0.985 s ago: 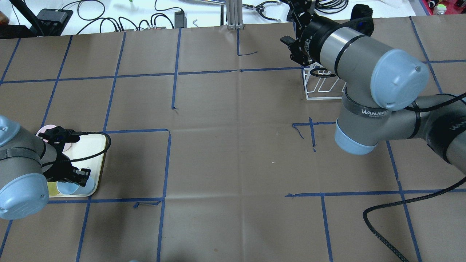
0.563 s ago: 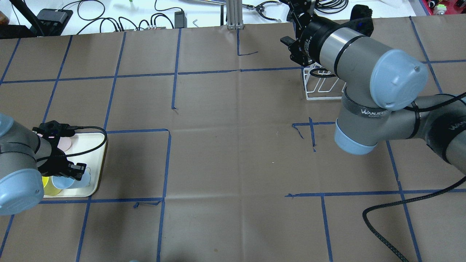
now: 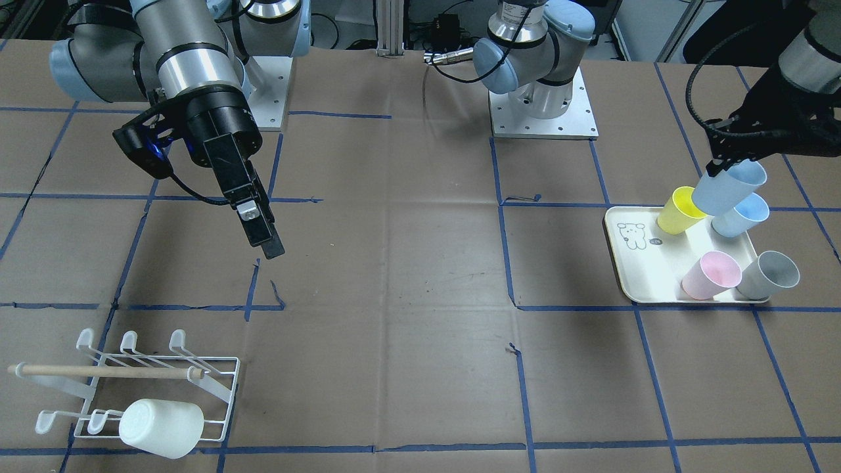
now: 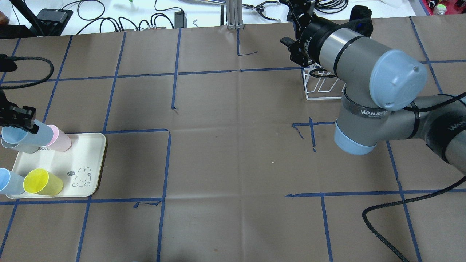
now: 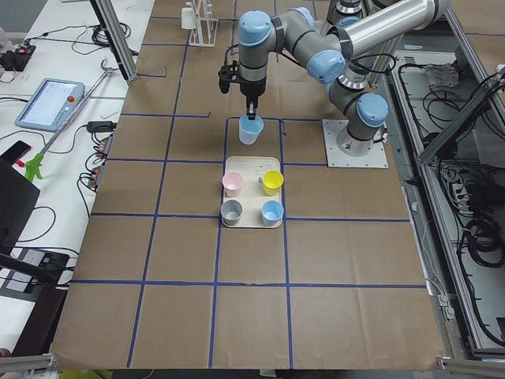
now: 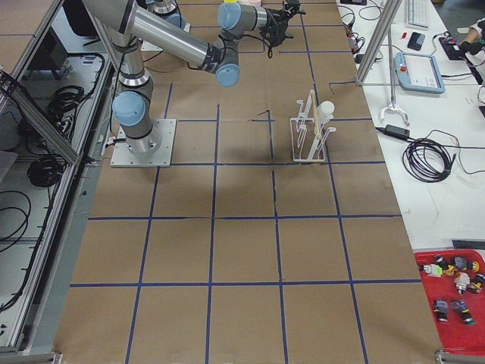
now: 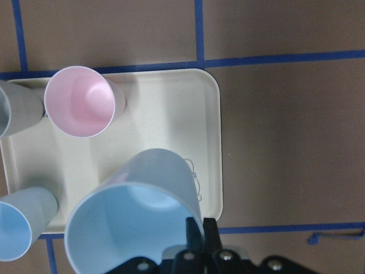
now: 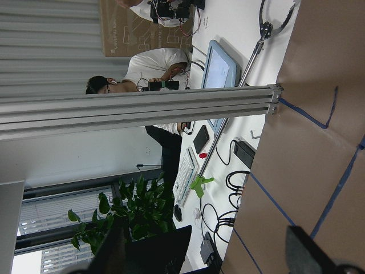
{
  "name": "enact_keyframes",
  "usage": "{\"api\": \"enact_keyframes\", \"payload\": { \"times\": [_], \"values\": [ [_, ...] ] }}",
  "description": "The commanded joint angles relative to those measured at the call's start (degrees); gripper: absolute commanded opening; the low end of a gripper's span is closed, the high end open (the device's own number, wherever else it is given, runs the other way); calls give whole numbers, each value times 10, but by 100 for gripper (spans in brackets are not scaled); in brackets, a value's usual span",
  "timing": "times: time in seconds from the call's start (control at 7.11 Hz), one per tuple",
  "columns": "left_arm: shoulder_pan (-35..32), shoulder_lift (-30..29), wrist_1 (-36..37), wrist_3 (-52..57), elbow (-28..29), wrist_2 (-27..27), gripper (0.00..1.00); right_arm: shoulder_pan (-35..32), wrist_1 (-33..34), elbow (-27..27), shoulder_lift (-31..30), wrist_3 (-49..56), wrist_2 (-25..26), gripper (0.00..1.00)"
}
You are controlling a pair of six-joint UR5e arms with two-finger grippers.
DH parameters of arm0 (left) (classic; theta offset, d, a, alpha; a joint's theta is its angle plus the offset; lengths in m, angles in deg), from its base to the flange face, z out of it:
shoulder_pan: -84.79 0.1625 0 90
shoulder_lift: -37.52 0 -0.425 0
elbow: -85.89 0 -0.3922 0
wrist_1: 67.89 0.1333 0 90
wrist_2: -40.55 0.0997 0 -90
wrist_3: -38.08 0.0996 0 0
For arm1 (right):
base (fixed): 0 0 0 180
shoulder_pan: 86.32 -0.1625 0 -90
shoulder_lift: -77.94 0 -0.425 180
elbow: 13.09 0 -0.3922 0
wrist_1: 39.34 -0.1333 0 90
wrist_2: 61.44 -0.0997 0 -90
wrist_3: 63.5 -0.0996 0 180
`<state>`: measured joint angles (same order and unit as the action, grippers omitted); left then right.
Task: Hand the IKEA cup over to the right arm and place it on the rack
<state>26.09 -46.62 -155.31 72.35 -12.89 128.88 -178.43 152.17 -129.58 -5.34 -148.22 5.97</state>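
Observation:
My left gripper [image 3: 717, 164] is shut on the rim of a light blue cup [image 3: 729, 186] and holds it in the air above the far side of the cream tray [image 3: 631, 263]. The left wrist view shows its fingers [image 7: 197, 233] pinching the cup's [image 7: 134, 217] rim. My right gripper [image 3: 266, 240] hangs open and empty above the table, well away from the cup. In the right wrist view its fingertips [image 8: 302, 251] stand apart. The white wire rack [image 3: 131, 381] with a wooden dowel carries a white cup [image 3: 161, 427].
On the tray stand a yellow cup [image 3: 680, 210], a second blue cup [image 3: 739, 217], a pink cup [image 3: 709, 274] and a grey cup [image 3: 765, 274]. The right arm [image 4: 364, 69] hides part of the rack [image 4: 322, 87] in the overhead view. Blue tape lines grid the brown table.
My left gripper has risen from the tray with the light blue cup and moved toward the table's left edge, uncovering the other cups. The right arm has not moved.

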Motion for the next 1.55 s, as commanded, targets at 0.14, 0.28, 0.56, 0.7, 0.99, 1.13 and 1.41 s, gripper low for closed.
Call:
{"api": "enact_keyframes", "payload": {
  "times": [0.14,0.28,0.56,0.7,0.99,1.13,1.41],
  "values": [
    [-15,-13,29,48,29,-181,0,0,0,-1,0,0,0,100],
    [-34,-15,95,63,21,-241,0,0,0,-1,0,0,0,100],
    [-62,-29,204,64,-2,-389,0,0,-1,-1,0,0,-1,100],
    [-78,-33,263,65,-22,-435,0,0,0,-10,1,0,-4,100],
    [-109,-37,436,67,-111,-499,0,-1,2,-13,2,0,-4,100],
    [-110,-48,515,67,-153,-549,0,-1,-1,-14,7,-1,0,100],
    [-125,-117,642,69,-170,-597,0,-1,-3,-13,28,5,-4,100]
  ]
}}
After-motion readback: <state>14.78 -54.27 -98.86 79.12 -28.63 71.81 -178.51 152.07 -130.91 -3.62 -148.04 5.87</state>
